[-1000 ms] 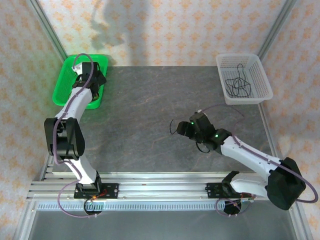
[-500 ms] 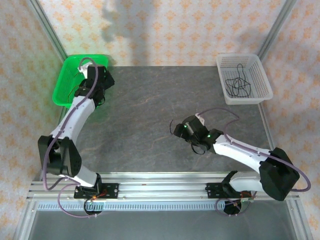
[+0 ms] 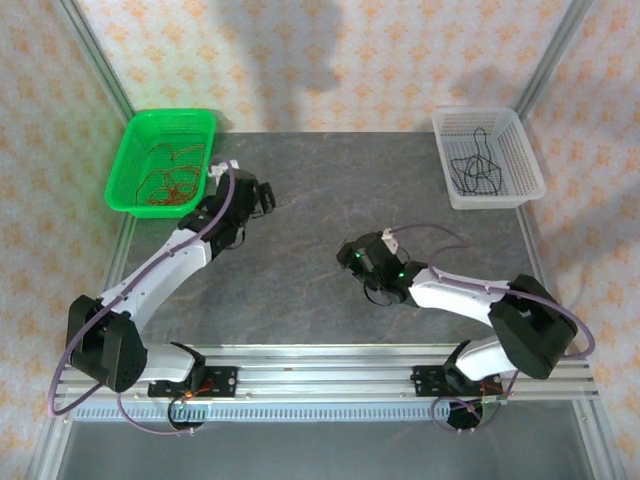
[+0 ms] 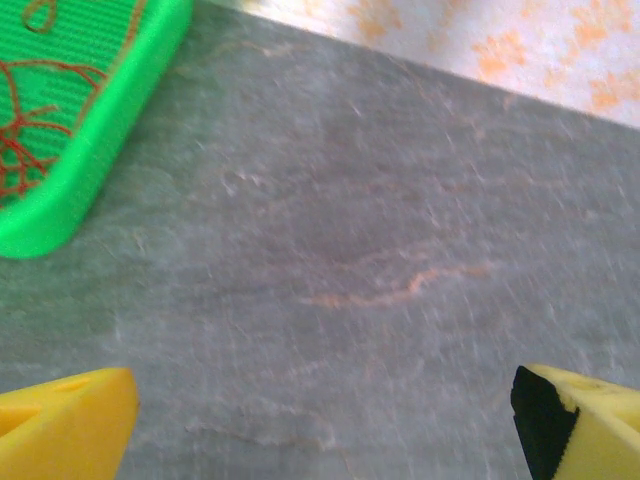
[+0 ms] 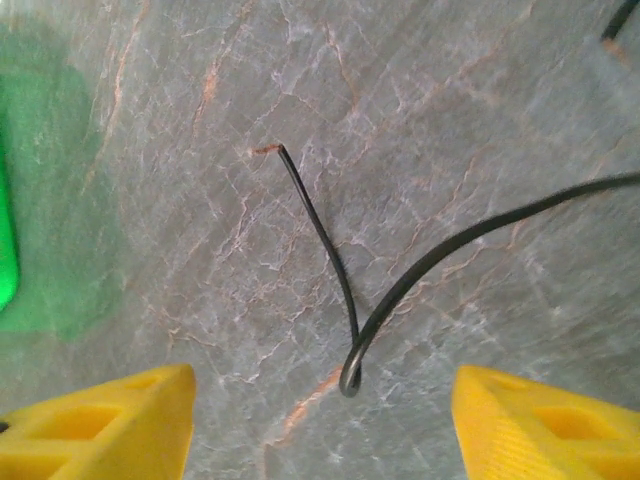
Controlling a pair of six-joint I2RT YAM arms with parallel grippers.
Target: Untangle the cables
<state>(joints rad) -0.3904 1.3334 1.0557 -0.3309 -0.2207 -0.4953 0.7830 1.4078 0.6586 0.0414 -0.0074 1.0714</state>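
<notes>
Right gripper sits low over the grey table, jaws apart, and a bent black cable lies between its fingers, not pinched. Further out, left gripper hangs wide, holding nothing, beside the green basket with red cables inside. Far right, the white basket holds black cables.

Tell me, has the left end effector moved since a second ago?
Yes. In the top view, the left end effector has swung right and nearer, off the green plastic mesh basket, and now sits over the grey stone-patterned table.
</notes>
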